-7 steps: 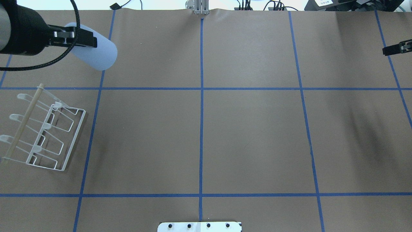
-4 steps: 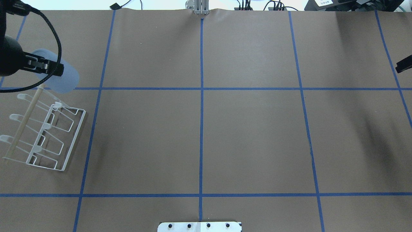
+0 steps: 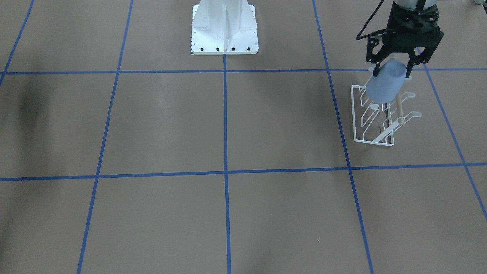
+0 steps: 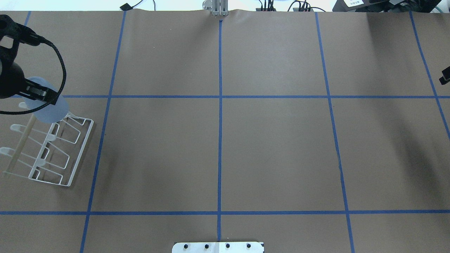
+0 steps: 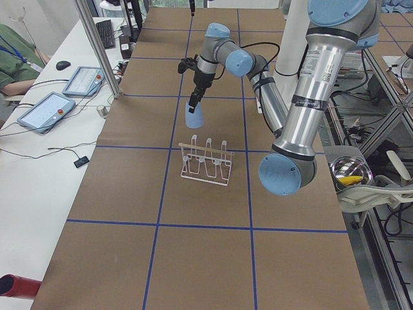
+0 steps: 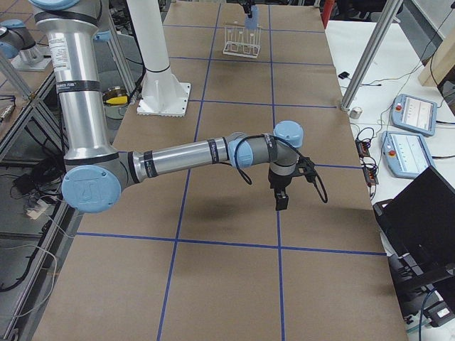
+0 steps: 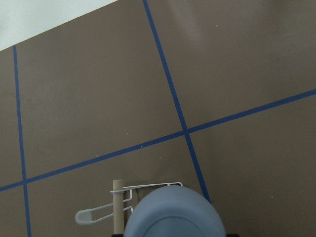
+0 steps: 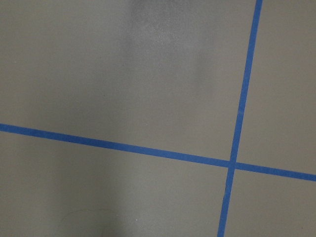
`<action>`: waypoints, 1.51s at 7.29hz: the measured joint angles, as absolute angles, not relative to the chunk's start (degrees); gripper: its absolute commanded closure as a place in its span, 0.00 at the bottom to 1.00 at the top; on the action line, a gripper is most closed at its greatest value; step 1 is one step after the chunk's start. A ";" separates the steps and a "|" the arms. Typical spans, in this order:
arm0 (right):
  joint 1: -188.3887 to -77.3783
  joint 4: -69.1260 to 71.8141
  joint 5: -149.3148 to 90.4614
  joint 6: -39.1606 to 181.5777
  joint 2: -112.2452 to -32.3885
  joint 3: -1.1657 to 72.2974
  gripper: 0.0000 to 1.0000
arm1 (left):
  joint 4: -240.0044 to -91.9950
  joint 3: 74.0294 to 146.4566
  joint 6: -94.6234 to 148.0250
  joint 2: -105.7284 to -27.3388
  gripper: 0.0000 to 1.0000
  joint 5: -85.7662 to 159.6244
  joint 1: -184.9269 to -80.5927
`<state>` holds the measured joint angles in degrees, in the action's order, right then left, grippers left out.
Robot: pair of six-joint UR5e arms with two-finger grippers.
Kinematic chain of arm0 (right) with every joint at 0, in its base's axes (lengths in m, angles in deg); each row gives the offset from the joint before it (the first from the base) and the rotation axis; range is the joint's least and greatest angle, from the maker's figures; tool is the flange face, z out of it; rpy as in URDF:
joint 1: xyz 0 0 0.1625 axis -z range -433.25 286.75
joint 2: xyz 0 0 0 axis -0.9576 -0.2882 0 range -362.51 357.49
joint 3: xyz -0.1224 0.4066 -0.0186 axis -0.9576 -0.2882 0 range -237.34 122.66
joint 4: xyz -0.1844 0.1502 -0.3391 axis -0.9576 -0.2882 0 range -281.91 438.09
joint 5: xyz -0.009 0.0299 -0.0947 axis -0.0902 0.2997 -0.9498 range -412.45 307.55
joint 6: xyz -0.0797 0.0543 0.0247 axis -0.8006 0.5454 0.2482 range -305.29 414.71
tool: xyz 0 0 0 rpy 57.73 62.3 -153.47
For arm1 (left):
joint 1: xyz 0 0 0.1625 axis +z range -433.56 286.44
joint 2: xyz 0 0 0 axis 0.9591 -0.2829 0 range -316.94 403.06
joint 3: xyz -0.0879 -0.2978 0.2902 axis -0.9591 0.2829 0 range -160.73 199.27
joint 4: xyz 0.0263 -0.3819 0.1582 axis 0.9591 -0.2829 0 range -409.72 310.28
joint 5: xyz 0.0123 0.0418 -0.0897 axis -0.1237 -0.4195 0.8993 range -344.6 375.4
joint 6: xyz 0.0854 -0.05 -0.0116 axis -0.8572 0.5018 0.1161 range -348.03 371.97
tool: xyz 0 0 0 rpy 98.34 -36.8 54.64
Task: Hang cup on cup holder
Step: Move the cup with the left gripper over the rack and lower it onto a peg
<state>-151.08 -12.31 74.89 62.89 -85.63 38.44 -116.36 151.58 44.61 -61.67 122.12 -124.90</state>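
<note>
The cup (image 3: 385, 86) is pale blue-grey and tilted, its wide end lowest. My left gripper (image 3: 392, 71) is shut on its upper part. It hangs over the end of the cup holder (image 3: 374, 121) farthest from the robot's base, a white wire rack with a wooden dowel (image 3: 399, 108). I cannot tell whether cup and prong touch. In the overhead view the cup (image 4: 49, 109) covers the rack's (image 4: 56, 154) far prongs under the left gripper (image 4: 39, 95). The left wrist view shows the cup's closed end (image 7: 174, 217) above a prong (image 7: 94, 215). Only a tip of my right gripper (image 4: 445, 76) shows in the overhead view.
The brown paper table top (image 4: 218, 140) carries a grid of blue tape lines. The white robot pedestal (image 3: 224, 28) stands at the robot's side. The right arm hangs over the table (image 6: 282, 197), far from the rack. Tablets and cables lie beyond the far edge (image 5: 58, 103).
My left gripper has carried the cup toward the robot, from the far left of the table to above the rack's far end. My right gripper has slid further toward the right edge.
</note>
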 measured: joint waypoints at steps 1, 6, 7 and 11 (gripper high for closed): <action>-151.10 -12.49 75.01 62.83 -85.63 38.25 0.00 | -116.45 150.18 44.47 -61.88 1.00 123.16 -124.85; -151.11 -12.54 75.08 62.88 -85.47 38.35 0.00 | -117.05 144.75 44.38 -64.28 1.00 125.12 -125.01; -151.08 -12.53 75.10 62.88 -85.43 38.37 0.00 | -117.52 143.84 44.35 -64.49 1.00 125.21 -125.04; -151.05 -12.60 75.90 62.96 -85.39 38.43 0.00 | -118.69 141.44 44.29 -64.53 1.00 125.74 -125.07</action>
<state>-151.05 -12.60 75.90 62.96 -85.39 38.43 -118.69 141.44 44.29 -64.53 125.74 -125.07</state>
